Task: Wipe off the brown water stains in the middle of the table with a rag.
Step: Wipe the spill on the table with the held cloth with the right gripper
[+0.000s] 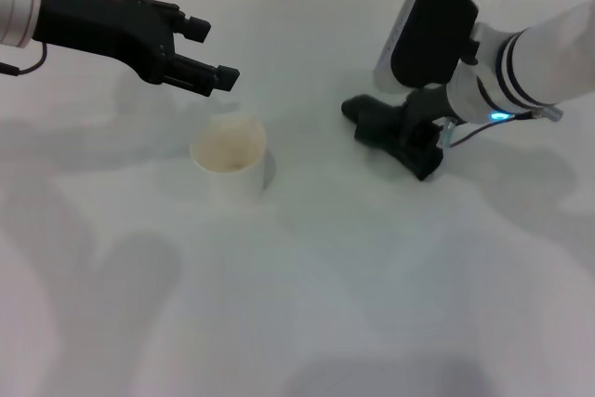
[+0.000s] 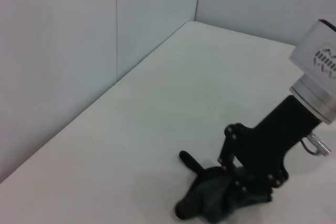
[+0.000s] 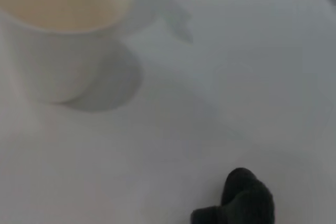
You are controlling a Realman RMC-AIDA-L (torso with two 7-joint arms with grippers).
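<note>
So the right arm is coming in from the right edge of the head view, white forearm angled down toward the middle of the table (image 1: 307,304), wrist bent so the right gripper (image 1: 372,125) is sitting low on the surface in the upper right of centre; it's pressing down on the rag (image 1: 364,116), a dark bunched-up cloth poking out toward the cup side; from the left wrist view you can see the black fingers (image 2: 227,148) clamped down into the folds of the rag (image 2: 210,199), so it's gripping the cloth against the tabletop; the right wrist view is catching the cup at its upper left and a dark lump of rag (image 3: 242,199) at its lower edge. The left arm is reaching in from the upper left of the head view, roughly level, and the left gripper (image 1: 206,53) is hanging in the air above and a bit behind the white paper cup (image 1: 230,165), fingers spread apart with nothing in them. The cup is standing upright left of centre, well apart from the rag; I honestly can't make out the brown water stains anywhere on the white surface in these views.
</note>
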